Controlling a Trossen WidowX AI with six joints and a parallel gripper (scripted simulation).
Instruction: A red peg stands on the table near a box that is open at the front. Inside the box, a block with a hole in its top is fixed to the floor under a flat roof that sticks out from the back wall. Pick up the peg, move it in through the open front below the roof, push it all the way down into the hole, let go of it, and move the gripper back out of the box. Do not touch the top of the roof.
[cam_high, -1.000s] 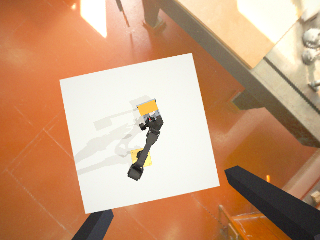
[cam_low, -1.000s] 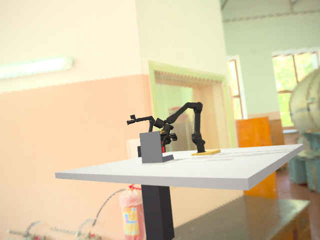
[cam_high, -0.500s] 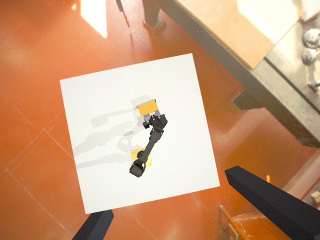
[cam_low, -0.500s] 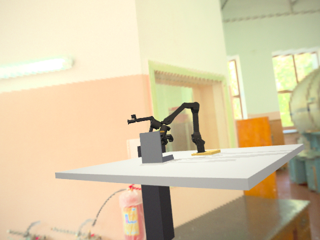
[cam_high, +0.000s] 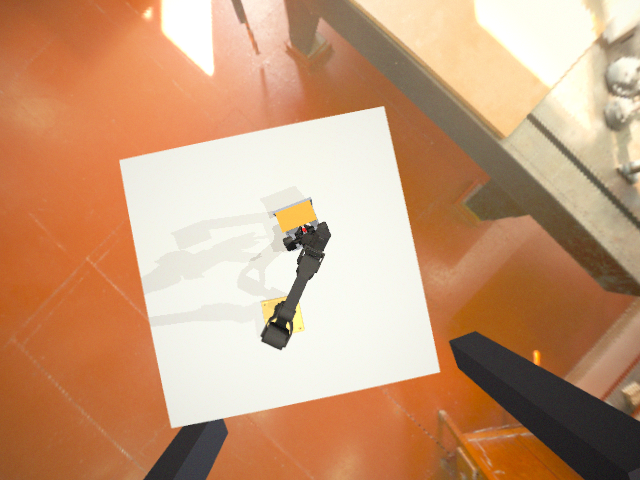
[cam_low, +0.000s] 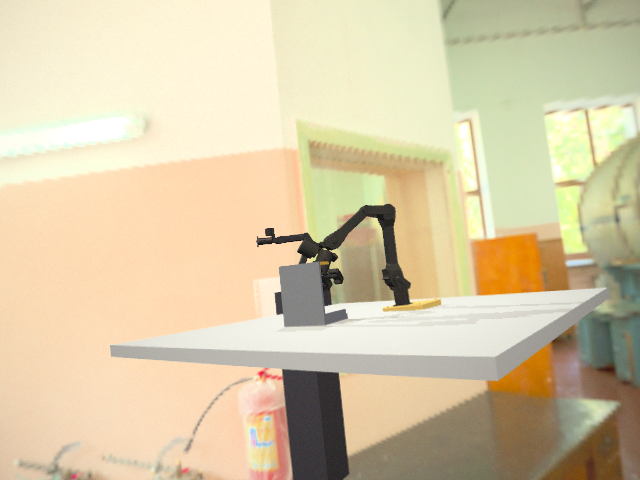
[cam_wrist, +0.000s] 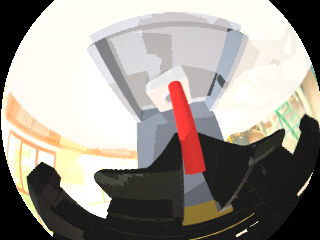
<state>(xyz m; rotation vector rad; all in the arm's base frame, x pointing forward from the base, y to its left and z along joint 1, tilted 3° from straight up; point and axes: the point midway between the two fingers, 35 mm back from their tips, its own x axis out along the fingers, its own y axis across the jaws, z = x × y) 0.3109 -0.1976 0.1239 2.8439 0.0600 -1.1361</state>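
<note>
The red peg (cam_high: 304, 230) (cam_wrist: 188, 130) is clamped in the fingers (cam_high: 303, 232), its long axis running away from them toward the block (cam_wrist: 162, 95). In the wrist view the free end is seen over the block, beside the partly covered hole (cam_wrist: 168, 98); its height above cannot be told. Beyond, the box's back wall (cam_low: 301, 295) (cam_wrist: 150, 142) is seen, with the roof (cam_high: 295, 215) (cam_wrist: 207, 212) jutting from it. The peg should be shifted over the hole, below the roof, before it is lowered.

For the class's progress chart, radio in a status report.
End effector: shut on red peg. Peg: not in hole, far end over or near block. Caution: orange roof close by.
</note>
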